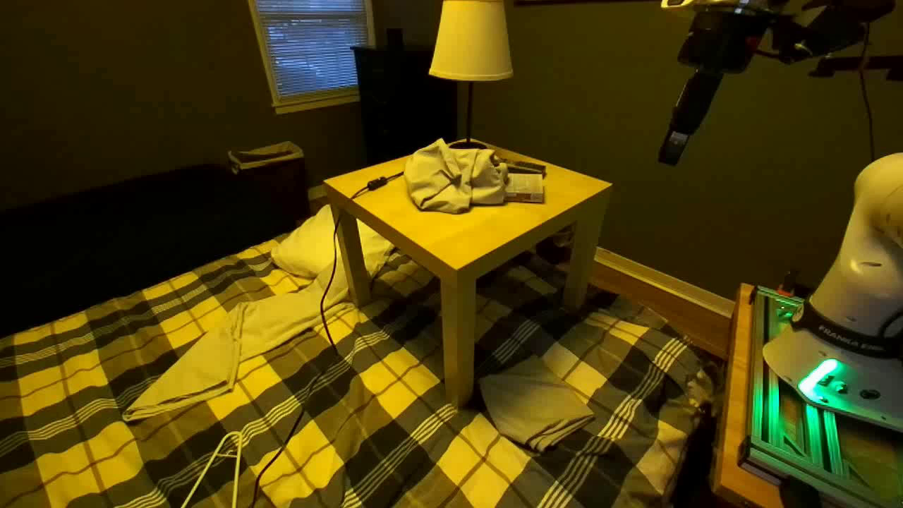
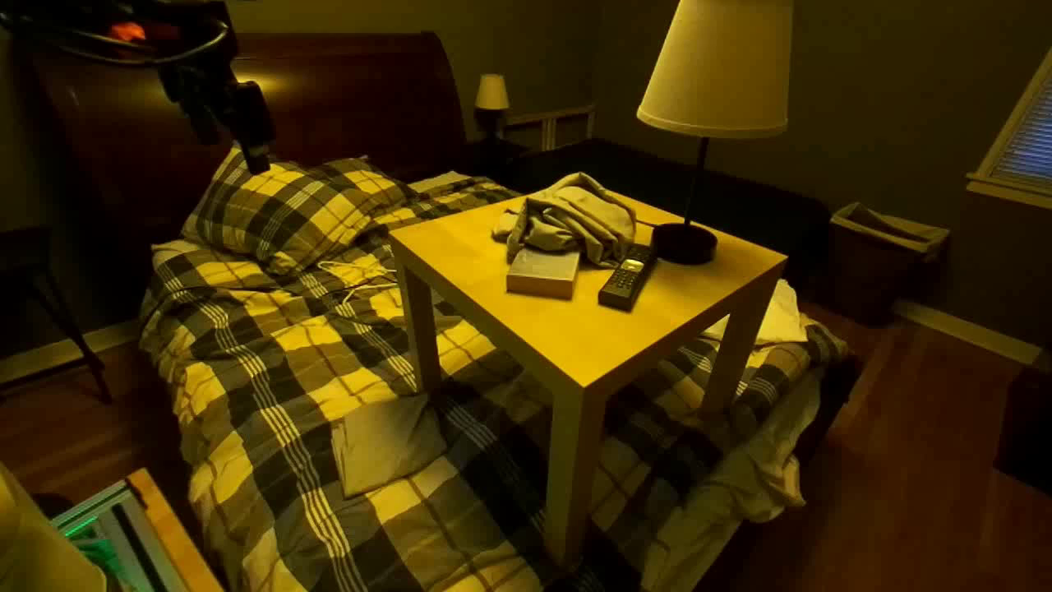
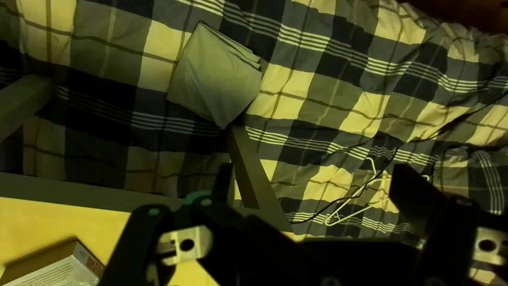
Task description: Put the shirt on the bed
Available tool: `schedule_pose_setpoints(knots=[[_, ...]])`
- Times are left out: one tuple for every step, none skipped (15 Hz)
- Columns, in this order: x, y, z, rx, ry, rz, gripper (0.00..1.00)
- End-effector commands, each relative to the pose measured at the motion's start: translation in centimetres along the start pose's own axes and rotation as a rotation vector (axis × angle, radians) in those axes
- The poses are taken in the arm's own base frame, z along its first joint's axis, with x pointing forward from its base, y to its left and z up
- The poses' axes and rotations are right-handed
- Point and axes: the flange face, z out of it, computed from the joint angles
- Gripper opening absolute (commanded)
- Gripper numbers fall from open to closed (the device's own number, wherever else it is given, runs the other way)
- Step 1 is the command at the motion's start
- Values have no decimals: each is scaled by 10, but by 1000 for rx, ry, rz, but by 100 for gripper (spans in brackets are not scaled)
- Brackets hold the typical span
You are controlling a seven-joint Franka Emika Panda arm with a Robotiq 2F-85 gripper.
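A crumpled light grey-beige shirt (image 1: 455, 176) lies in a heap on the small wooden table; it also shows in an exterior view (image 2: 575, 218). It is out of the wrist view. The table (image 1: 465, 236) stands on the bed (image 1: 395, 367), which has a plaid cover and also shows in the wrist view (image 3: 293, 83). My gripper (image 3: 311, 172) is open, with a wide gap and nothing between its fingers. It hangs high, apart from the shirt and off to the side of the table, in both exterior views (image 1: 675, 149) (image 2: 233, 150).
A lamp (image 2: 686, 242), a remote (image 2: 627, 279) and a small box (image 2: 542, 275) are close to the shirt on the table. A folded cloth (image 3: 216, 79) lies on the bed beside a table leg. A white hanger (image 3: 349, 198) and a black cord (image 1: 326, 310) are also there.
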Motion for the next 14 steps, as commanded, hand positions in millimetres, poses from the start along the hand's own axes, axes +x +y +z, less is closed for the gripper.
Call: schedule_pose_setpoints(knots=[[0,0,-1,0,-1,0,100],[0,0,-1,0,-1,0,100],[0,0,-1,0,-1,0,100],[0,0,-1,0,-1,0,100],[0,0,-1,0,-1,0,100],[0,0,-1,0,-1,0,100],[0,0,-1,0,-1,0,100],[0,0,-1,0,-1,0,100],[0,0,-1,0,-1,0,100],[0,0,-1,0,-1,0,100],[0,0,-1,0,-1,0,100],[0,0,-1,0,-1,0,100],[0,0,-1,0,-1,0,100],[5,4,0,-7,22,16,100]])
